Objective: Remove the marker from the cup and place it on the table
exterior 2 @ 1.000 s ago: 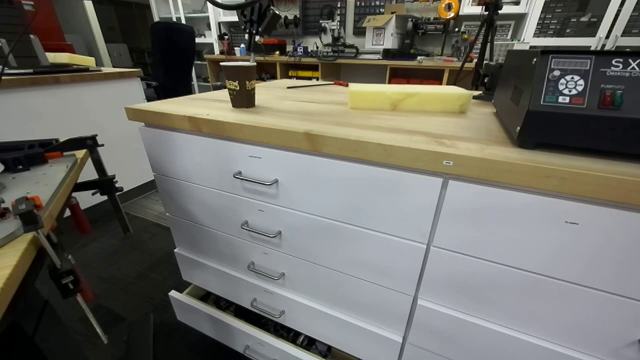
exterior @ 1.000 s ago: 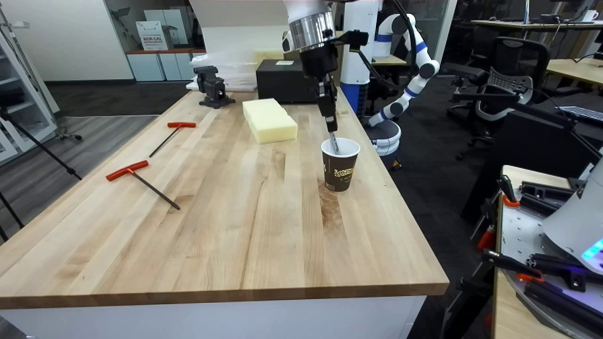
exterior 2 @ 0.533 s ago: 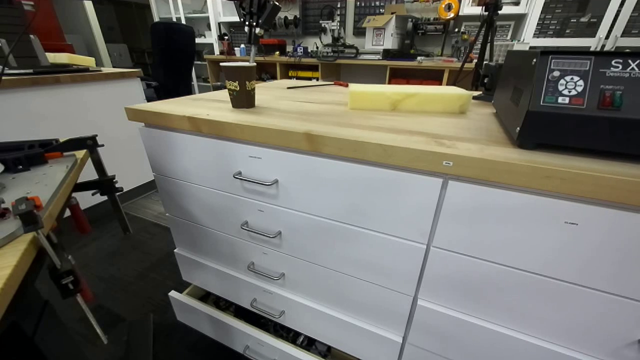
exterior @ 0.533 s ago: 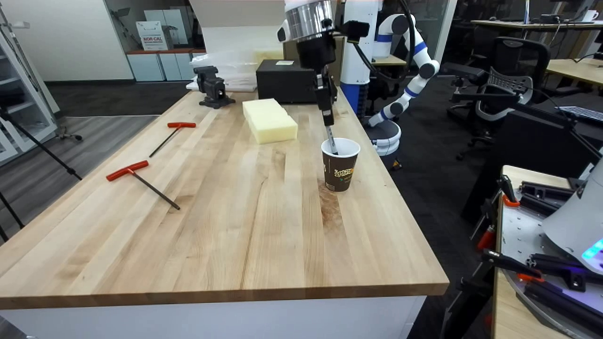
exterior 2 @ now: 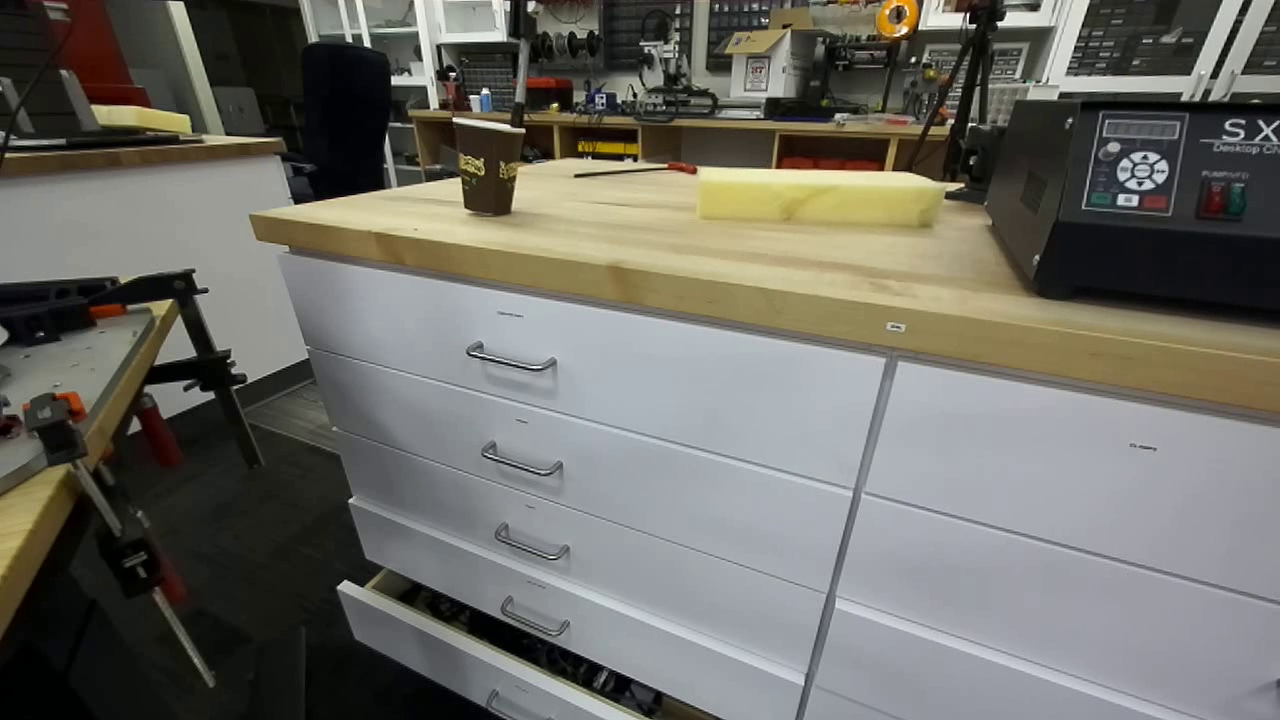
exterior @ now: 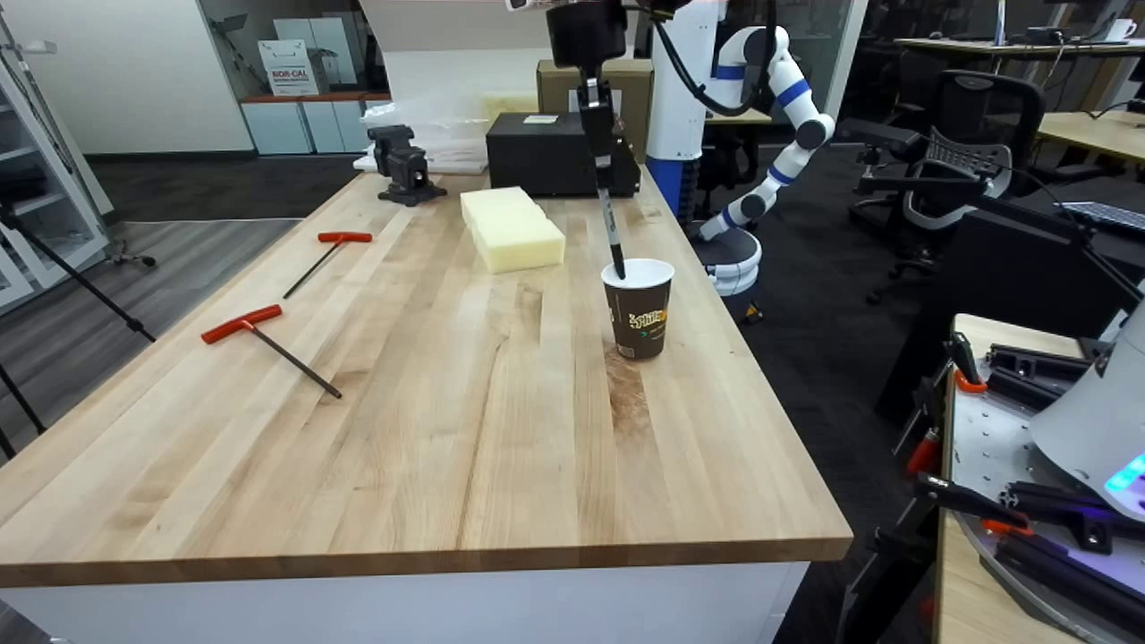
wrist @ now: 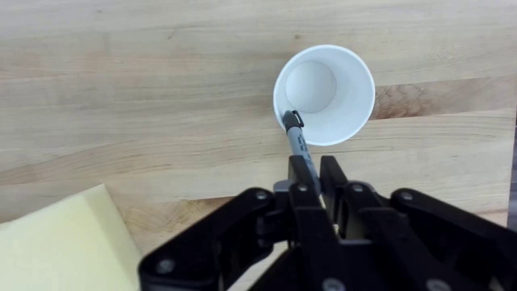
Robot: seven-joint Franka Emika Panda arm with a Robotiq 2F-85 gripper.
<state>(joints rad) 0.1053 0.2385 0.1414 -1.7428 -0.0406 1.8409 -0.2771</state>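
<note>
The marker (exterior: 610, 219), grey with a black cap, hangs nearly upright from my gripper (exterior: 602, 174). Its cap end is just inside the mouth of the dark-brown cup (exterior: 639, 317), against the inner wall near the rim. In the wrist view my gripper (wrist: 314, 161) is shut on the marker's grey body (wrist: 298, 141), above and beside the white-lined cup (wrist: 347, 101). In an exterior view the cup (exterior 2: 488, 170) looks slightly tilted, and the marker (exterior 2: 520, 85) rises from its rim. The cup stands on the light-wood table (exterior: 429, 465).
A yellow block (exterior: 514, 231) lies behind and left of the cup; it also shows in the wrist view (wrist: 68, 242). Two red-handled tools (exterior: 243, 324) (exterior: 343, 238) lie further left. A black box (exterior: 546, 152) and a black vise (exterior: 404, 168) stand at the far end. The table's side edge runs close to the cup.
My gripper has risen with the marker, drawing it most of the way up out of the cup. The cup has shifted a little and tilted slightly.
</note>
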